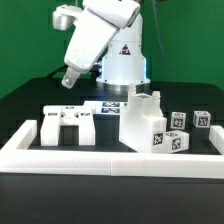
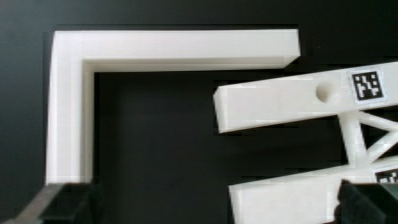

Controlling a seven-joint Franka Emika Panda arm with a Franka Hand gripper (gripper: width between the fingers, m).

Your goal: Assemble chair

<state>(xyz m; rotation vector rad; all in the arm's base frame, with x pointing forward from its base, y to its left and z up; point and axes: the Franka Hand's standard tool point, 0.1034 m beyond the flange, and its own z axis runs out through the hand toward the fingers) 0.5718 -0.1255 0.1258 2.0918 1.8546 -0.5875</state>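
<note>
The chair is in loose white tagged pieces on the black table. A bracket-like piece (image 1: 68, 125) lies at the exterior view's left. A taller blocky piece (image 1: 143, 122) stands in the middle, with three small tagged blocks (image 1: 178, 120) to its right. My gripper (image 1: 68, 80) hangs above the bracket-like piece, touching nothing. In the wrist view that piece (image 2: 294, 103) shows a hole, a tag and slanted struts far below my gripper (image 2: 217, 210). The dark fingers (image 2: 63, 205) stand wide apart and open, holding nothing.
A long low white border wall (image 1: 110, 155) runs along the front and turns a corner (image 2: 80, 90) close to the bracket-like piece. The marker board (image 1: 105, 105) lies flat behind the pieces, in front of the robot base (image 1: 122, 60).
</note>
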